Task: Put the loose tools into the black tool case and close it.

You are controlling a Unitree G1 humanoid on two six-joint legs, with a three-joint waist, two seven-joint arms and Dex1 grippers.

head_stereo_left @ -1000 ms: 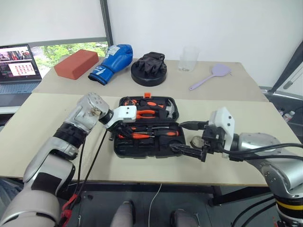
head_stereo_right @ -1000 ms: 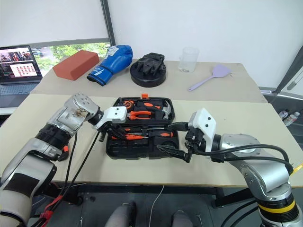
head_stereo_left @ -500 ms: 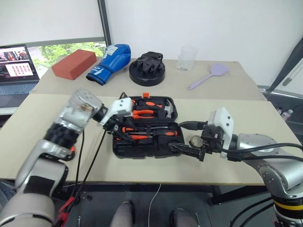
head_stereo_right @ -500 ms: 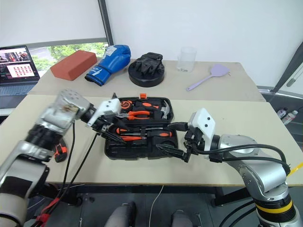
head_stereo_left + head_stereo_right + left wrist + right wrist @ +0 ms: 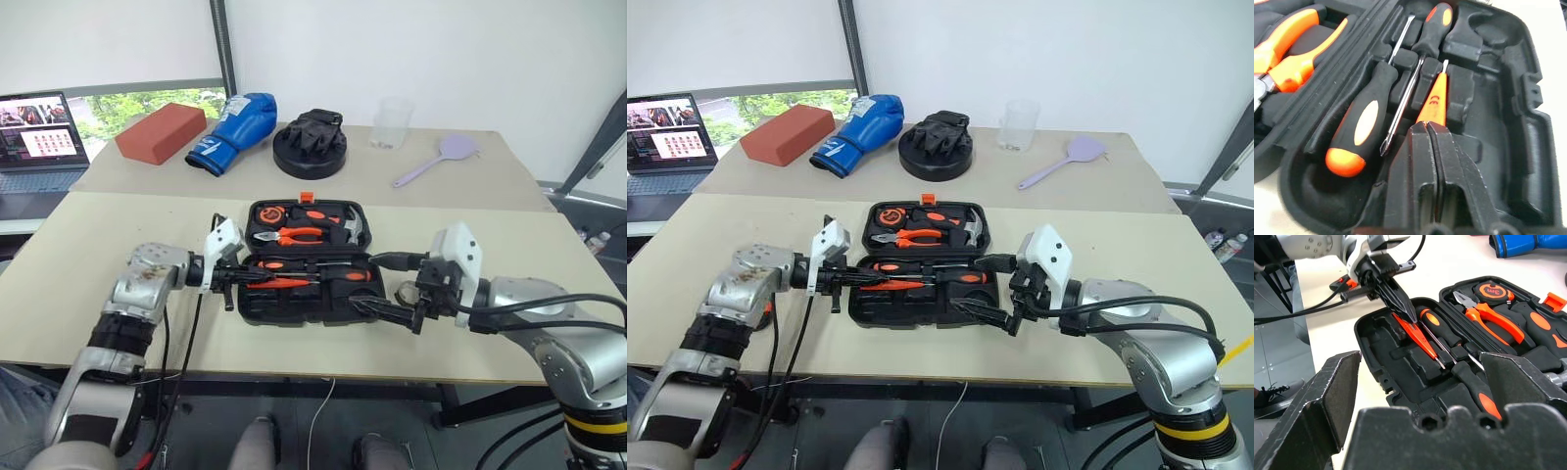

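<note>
While the black tool case (image 5: 306,264) lies open on the worktop (image 5: 88,245), my left tool (image 5: 1400,308) rests closed against the slim orange tester screwdriver (image 5: 1434,100); my right tool (image 5: 387,311) stands apart.

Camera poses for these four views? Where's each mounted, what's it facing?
Left eye, right eye: head stereo pair, looking forward and down at the black tool case on the table; both arms show.
Left wrist: along the shut left gripper, at the slim orange tester screwdriver in the case.
Right wrist: between the open right gripper fingers, across the case.
Shared: both wrist views show the tester screwdriver; the right wrist view also shows the left gripper.
</note>
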